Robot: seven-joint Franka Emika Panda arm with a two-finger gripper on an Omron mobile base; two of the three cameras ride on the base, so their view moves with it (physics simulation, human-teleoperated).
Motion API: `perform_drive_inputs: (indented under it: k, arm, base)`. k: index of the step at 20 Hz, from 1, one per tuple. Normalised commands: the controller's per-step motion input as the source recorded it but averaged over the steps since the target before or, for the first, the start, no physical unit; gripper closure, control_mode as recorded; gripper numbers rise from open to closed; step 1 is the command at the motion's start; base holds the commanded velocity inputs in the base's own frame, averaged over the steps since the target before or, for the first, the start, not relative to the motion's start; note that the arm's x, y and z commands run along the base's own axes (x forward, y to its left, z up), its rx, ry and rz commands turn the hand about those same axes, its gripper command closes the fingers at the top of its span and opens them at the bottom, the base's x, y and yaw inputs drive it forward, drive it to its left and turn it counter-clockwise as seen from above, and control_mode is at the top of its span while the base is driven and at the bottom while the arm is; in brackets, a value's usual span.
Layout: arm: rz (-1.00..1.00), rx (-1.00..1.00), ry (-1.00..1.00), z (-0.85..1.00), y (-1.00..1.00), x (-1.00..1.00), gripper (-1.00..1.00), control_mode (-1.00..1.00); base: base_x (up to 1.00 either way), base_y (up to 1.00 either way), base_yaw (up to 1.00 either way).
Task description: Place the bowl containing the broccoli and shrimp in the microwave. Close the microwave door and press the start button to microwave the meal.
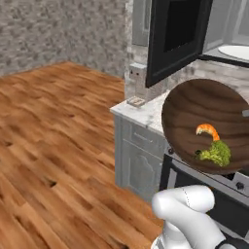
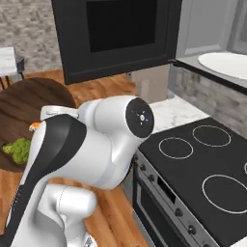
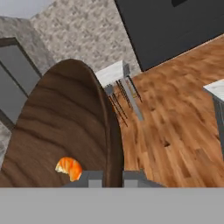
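the two small dark finger tips of the gripper (image 3: pixel 113 178) are seen clamped on the rim of the wide, shallow, dark brown wood-grain bowl (image 3: pixel 65 131), one tip on each side of the rim at the bottom of the hand view. the bowl (image 1: pixel 206 124) is held up in the air and tilted steeply, so that its inside faces the left base view, in front of the counter edge and below the microwave. inside it, the small curved orange shrimp (image 1: pixel 208 130) is seen just above the small bumpy yellow-green broccoli floret (image 1: pixel 216 153), both low against the bowl's wall. in the right base view, the bowl (image 2: pixel 29 108) is partly hidden behind the white arm, with the broccoli (image 2: pixel 18 149) at its lower left. the large microwave door with a black glass window (image 1: pixel 175 36) is swung wide open above the bowl. beside it, the white round turntable plate (image 2: pixel 224 63) is seen inside the grey steel microwave (image 1: pixel 232 29). below, a black cooktop with ringed burners (image 2: pixel 202 164) is set beside a pale marble counter (image 1: pixel 141 111), and a wooden plank floor (image 1: pixel 53 141) lies beyond.
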Motion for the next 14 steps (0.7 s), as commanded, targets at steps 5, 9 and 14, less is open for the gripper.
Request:
perform_drive_inputs:
  k: [5, 9, 14]
  arm:
    - [0.00, 0.00, 0.00, 0.00, 0.00, 0.00, 1.00, 1.00]
    - [0.00, 0.00, 0.00, 0.00, 0.00, 0.00, 1.00, 1.00]
    - [0.00, 0.00, 0.00, 0.00, 0.00, 0.00, 1.00, 1.00]
  base:
    - [-0.02, -0.30, -0.73]
    - [0.24, -0.02, -0.72]
    - [0.14, 0.00, -0.66]
